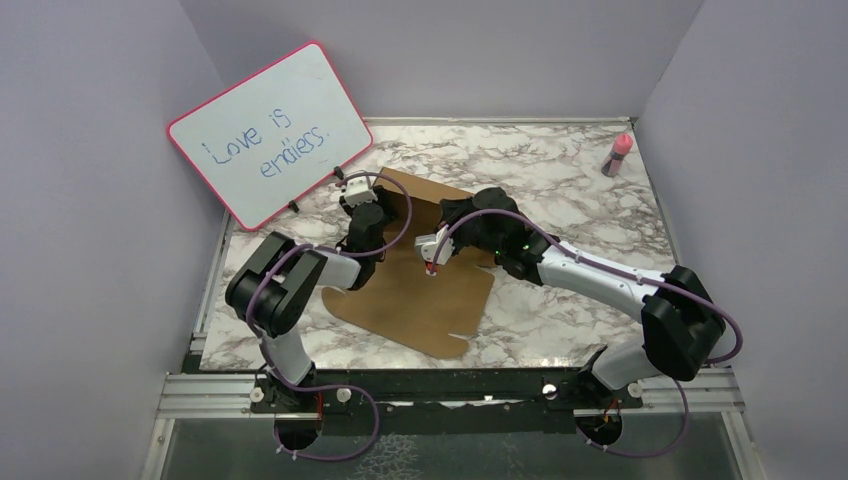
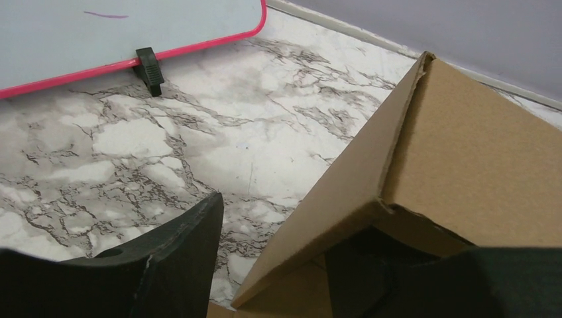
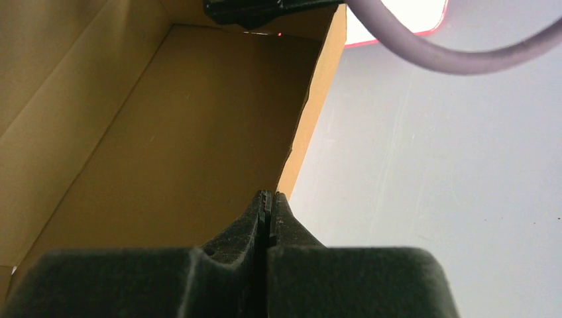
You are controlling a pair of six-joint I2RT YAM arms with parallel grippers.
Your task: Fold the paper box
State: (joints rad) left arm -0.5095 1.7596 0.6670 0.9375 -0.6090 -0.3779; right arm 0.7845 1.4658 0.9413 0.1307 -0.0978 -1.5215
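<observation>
**Where things sit on my table**

On my feed, the plain brown corrugated cardboard paper box [image 1: 420, 295] lies mid-way across the marble-patterned table [image 1: 560, 180], between the two arms. Its flat sheet is toward the bases and its raised walls are at the far end. The pink-framed rectangular whiteboard [image 1: 268, 132] stands behind and left of it, in the far left corner. The small pink plastic bottle [image 1: 618, 153] stands far right, well apart. My left gripper [image 2: 285, 228] straddles the box's raised far-left corner. My right gripper [image 1: 432, 262] is shut at the top edge of the box's raised far wall.

Brown corrugated paper box [image 1: 420, 300] lies partly folded, far walls raised.
</observation>
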